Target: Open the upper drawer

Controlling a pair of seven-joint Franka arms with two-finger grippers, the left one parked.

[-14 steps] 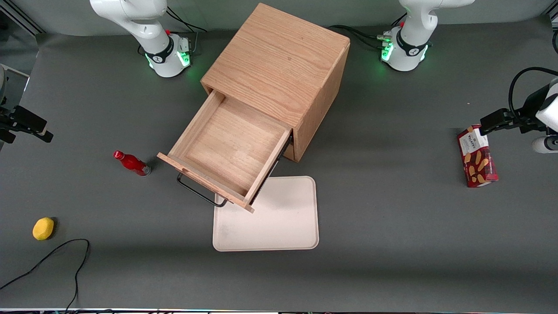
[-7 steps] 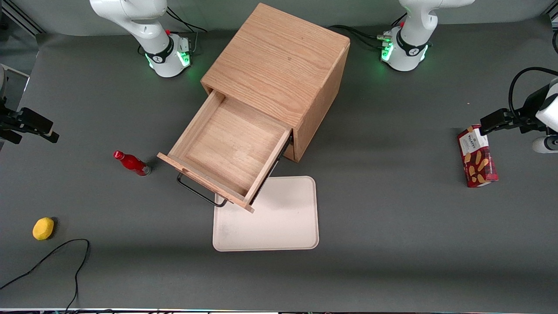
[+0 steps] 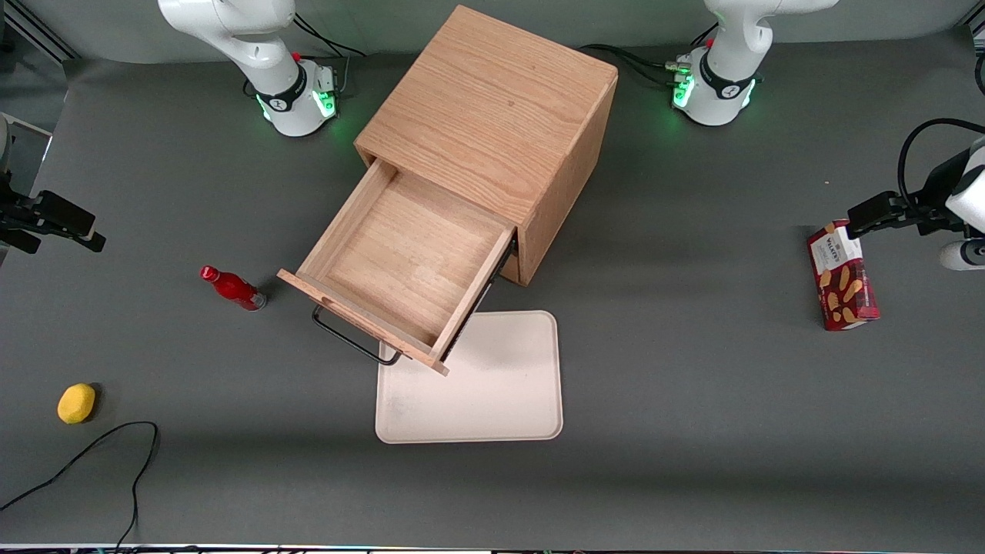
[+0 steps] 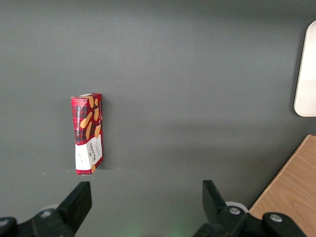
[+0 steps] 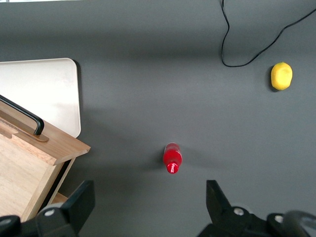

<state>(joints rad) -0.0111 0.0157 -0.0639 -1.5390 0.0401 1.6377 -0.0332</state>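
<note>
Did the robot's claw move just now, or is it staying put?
Yes, a little. The gripper slid sideways toward the red bottle, the way the open upper drawer lies, staying high at the working arm's end.

Front view: looks steeply down from high above the table (image 3: 692, 431), taking in the cabinet (image 3: 492, 115) and both arm bases.
Right wrist view: looks straight down from above the tool (image 5: 148, 210), whose fingers are spread apart, high over the table.
Left wrist view: looks straight down at the biscuit box (image 4: 88, 133).
Shared: front and right wrist views both show the red bottle (image 5: 173, 158), lemon (image 5: 281, 76), tray (image 5: 44, 89) and open upper drawer (image 5: 29, 163).
</note>
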